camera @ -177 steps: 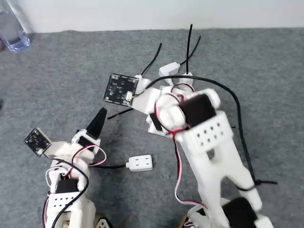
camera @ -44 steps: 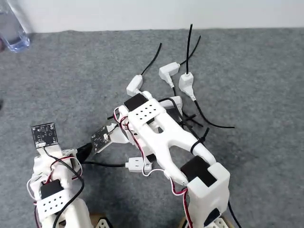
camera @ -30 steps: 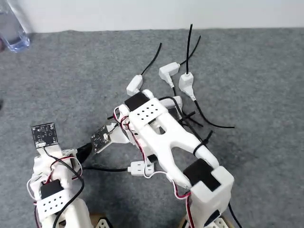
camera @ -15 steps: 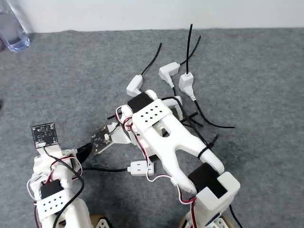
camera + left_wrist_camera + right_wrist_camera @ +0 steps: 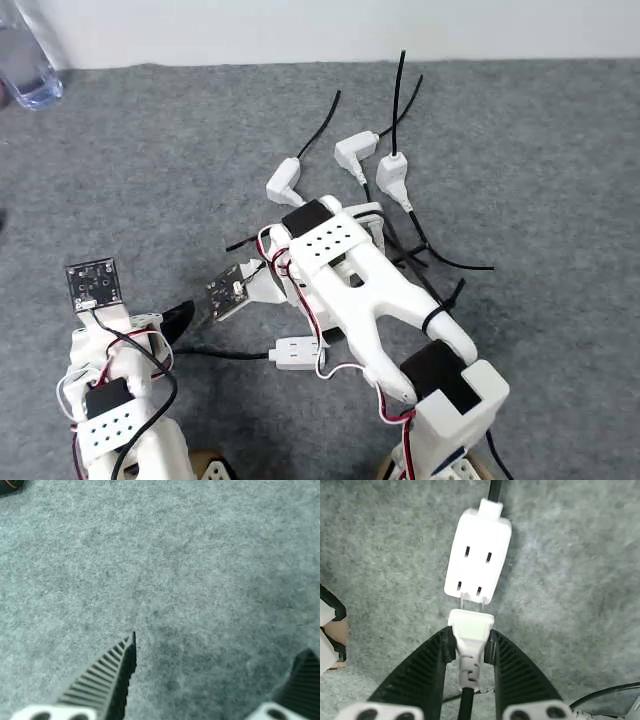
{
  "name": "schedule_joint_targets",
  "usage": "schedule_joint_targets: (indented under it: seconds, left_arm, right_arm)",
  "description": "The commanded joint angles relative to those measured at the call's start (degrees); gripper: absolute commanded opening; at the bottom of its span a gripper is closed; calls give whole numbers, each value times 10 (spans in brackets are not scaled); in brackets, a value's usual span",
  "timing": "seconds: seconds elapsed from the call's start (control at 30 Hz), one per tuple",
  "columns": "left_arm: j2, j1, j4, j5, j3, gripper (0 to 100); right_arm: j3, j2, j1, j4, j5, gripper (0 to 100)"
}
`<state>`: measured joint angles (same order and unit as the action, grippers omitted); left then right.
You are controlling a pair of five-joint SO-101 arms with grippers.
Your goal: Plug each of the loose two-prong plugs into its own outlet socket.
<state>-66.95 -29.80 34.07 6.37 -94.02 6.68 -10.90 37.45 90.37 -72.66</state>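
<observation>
Right jaws are shut on a white plug (image 5: 470, 630), gripping its body from both sides. Left jaws stand wide open with nothing between them, over bare grey table (image 5: 560, 150).

About six seconds ago the right arm (image 5: 350, 270) was stretched out to the far cluster of plugs. It has since drawn back toward its base with one plug and lined it up on the outlet (image 5: 477, 562), which lies near the bases between the two arms. In the last second and a half it has only crept a little closer. The left arm (image 5: 110, 400) has folded back and then kept still.

The held plug's two prongs are now at the outlet's near edge, still short of the nearer pair of slots. Bare metal shows between plug and outlet, so I judge it not yet started; a straight push remains. Nothing holds the outlet, so it may slide.

Count: two arms; one outlet, with two pairs of slots showing on its face; five plugs, one held and four loose plugs (image 5: 355, 152) at the far side, well apart from the outlet.
</observation>
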Motion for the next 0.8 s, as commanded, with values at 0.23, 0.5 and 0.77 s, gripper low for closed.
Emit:
schedule_joint_targets:
  seconds: [0.23,0.5,0.77]
  left_arm:
    - [-6,-4,3,5,25,451]
    - [-6,-4,3,5,25,451]
    - [-6,-3,3,4,25,451]
  right_arm:
    - [21,3,29,-11,5,8]
    - [69,8,30,-24,5,8]
    - [27,42,4,-21,6,8]
